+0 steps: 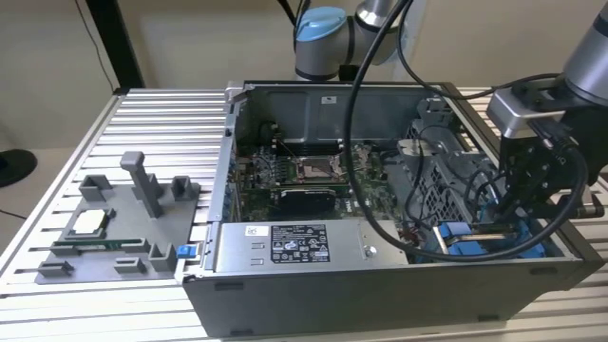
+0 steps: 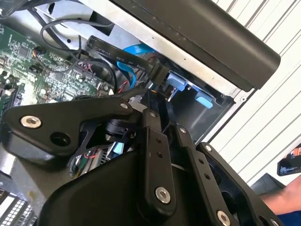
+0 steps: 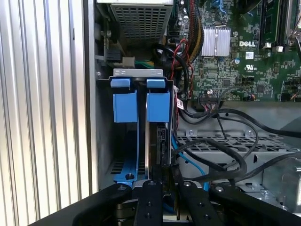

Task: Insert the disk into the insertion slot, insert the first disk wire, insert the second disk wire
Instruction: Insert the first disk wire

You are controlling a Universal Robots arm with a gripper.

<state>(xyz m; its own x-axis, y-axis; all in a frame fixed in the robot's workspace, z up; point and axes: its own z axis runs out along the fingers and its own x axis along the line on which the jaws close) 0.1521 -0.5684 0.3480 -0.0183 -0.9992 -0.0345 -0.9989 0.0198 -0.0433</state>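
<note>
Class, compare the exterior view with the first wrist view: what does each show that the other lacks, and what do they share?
Exterior view: the grey fixture tray at the exterior view's left and the arm's blue-capped joint. First wrist view: two blue tabs side by side at the insertion slot, and a finned silver heatsink. Shared: the slatted table, the open computer case, its green motherboard, black cables, and the gripper reaching into the case by the blue rails.

One computer case (image 1: 332, 306), one insertion slot (image 3: 138, 72), two blue tabs (image 3: 125, 100).
</note>
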